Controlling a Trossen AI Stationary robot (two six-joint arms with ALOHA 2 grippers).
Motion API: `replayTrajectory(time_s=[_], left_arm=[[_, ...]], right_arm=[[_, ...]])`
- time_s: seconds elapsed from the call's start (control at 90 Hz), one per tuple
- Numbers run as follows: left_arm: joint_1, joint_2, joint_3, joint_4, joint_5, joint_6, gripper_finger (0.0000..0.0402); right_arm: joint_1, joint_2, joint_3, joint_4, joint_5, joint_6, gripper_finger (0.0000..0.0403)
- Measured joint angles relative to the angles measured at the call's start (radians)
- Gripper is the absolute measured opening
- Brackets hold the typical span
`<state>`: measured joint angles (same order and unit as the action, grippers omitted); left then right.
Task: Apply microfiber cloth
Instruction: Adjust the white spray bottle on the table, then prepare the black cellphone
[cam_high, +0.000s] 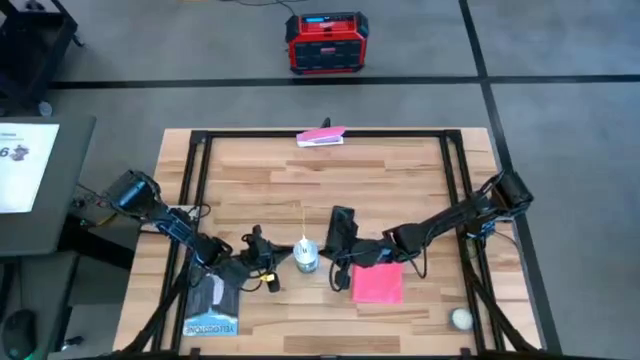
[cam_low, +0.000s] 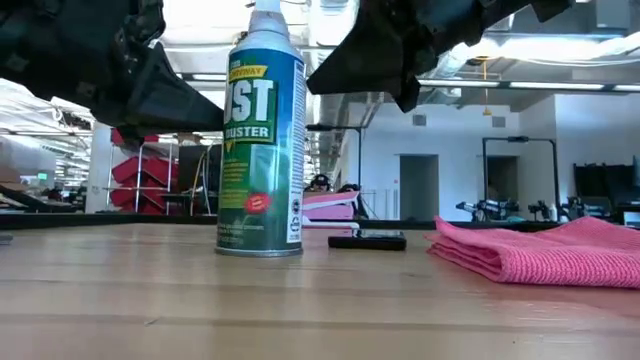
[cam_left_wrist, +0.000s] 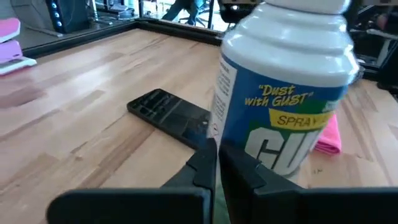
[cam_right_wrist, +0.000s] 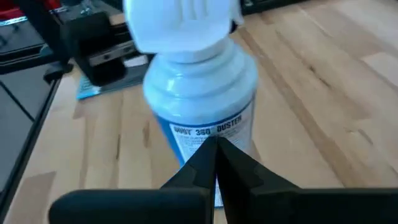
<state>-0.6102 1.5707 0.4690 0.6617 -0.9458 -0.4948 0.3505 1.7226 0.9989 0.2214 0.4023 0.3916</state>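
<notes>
We are finding the microfiber cloth (cam_high: 377, 282) lower right of centre, folded, soft, light; we are advising pinching an edge; right gripper (cam_right_wrist: 214, 155) and left gripper (cam_left_wrist: 216, 163) fingers are sitting together, empty.

- You can't see all of the microfiber cloth (cam_low: 545, 250); the low view's edge cuts it off.
- The spray can (cam_left_wrist: 283, 93) hides most of the cloth in your left wrist view.
- The phone (cam_left_wrist: 171, 115) is partly hidden too.
</notes>
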Motion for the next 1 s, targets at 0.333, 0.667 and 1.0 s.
replayTrajectory(time_s=[0.333,0.667,1.0], left_arm=[[0.005,-0.164,0.0,-0.323,-0.027,-0.013,0.0],[0.163,-0.212,-0.002,-0.592,0.113,-0.2,0.0],[0.301,-0.274,-0.136,-0.394,0.241,-0.159,0.0]], right_arm=[[0.022,-0.002,0.0,-0.136,0.113,0.001,0.0],[-0.043,-0.002,-0.001,-0.481,0.172,0.087,0.0],[-0.108,-0.035,-0.075,-0.516,0.172,0.053,0.0]])
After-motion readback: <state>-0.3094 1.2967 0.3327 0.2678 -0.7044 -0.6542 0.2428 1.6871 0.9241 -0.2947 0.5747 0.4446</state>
